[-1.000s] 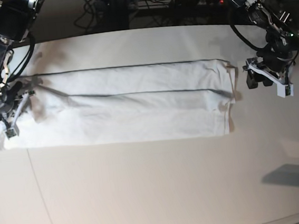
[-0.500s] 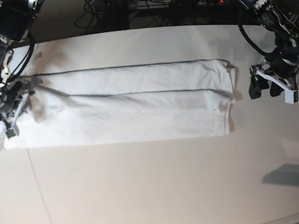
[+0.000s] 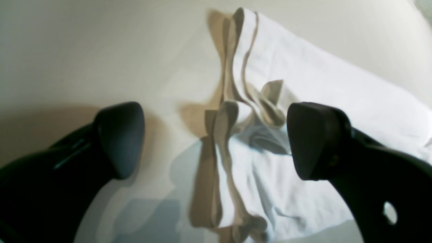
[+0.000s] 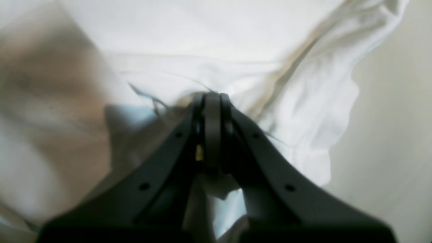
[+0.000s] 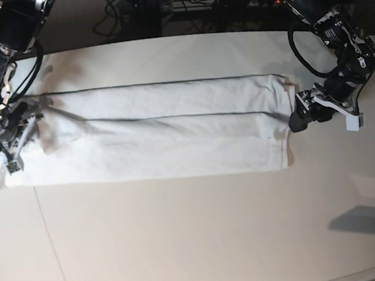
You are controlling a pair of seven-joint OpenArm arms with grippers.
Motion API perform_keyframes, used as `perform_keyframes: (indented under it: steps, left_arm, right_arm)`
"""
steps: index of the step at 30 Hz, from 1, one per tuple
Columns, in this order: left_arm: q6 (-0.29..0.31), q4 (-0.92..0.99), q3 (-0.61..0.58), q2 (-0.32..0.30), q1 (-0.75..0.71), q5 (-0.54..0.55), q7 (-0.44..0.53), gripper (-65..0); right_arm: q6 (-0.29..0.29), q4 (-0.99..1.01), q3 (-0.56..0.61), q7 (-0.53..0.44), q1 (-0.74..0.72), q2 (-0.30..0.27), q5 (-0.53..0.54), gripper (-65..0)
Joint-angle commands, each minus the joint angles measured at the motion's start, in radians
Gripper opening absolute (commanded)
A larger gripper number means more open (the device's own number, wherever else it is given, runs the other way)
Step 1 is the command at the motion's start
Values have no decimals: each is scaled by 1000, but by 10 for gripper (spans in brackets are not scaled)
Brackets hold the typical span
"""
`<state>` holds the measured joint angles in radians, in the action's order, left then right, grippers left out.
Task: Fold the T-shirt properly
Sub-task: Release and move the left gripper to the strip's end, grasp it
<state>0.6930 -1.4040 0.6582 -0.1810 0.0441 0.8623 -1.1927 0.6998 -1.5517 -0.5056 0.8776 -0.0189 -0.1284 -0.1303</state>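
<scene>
White cloth, the T-shirt (image 3: pixel 303 111), shows its layered end edge between the wide-open, empty fingers of the left gripper (image 3: pixel 216 141), bare table (image 3: pixel 84 50) beside. In the right wrist view, the right gripper (image 4: pixel 212 101) is closed, pinching wrinkled cloth. From the base view, the T-shirt lies as a long folded band, with much free tabletop in front.

One T-shirt (image 5: pixel 153 132), white and folded into a long band, lies on one off-white surface (image 5: pixel 196 232). Two robot arms reach in, each ending in one pincer: the left pincer (image 5: pixel 321 115) and the right pincer (image 5: pixel 1 142), two in all.
</scene>
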Motion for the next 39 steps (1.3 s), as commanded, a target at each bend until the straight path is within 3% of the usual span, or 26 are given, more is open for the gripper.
perform_keyframes:
  steps: [1,10,23,25,28,30,32,39]
  left_arm:
    - [5,-10,1,-18,13,24,17,0]
    - [5,67,-193,-19,41,-21,21,0]
    - [5,67,-237,-18,32,-19,21,0]
    - [5,68,-237,-18,32,-19,21,-129]
    - [5,68,-237,-18,32,-19,21,-410]
    - [5,68,-237,-21,32,-19,21,-559]
    - [5,68,-237,-21,32,-19,20,-610]
    - [5,-10,-237,-19,30,-19,20,-650]
  right_arm:
    - [-2,-20,0,-5,-13,-14,-1,-640]
    - [-2,-20,0,-5,-13,-10,-1,-640]
    - [-2,-19,0,-5,-13,-7,-1,-640]
    - [-2,-19,0,-5,-13,-7,-1,-640]
    - [-2,-19,0,-4,-13,-7,-1,-640]
    - [-2,-19,0,-4,-13,-7,-1,-640]
    - [-2,-19,0,-4,-13,-7,-1,-640]
    - [-2,-19,0,-1,-13,-6,-1,-640]
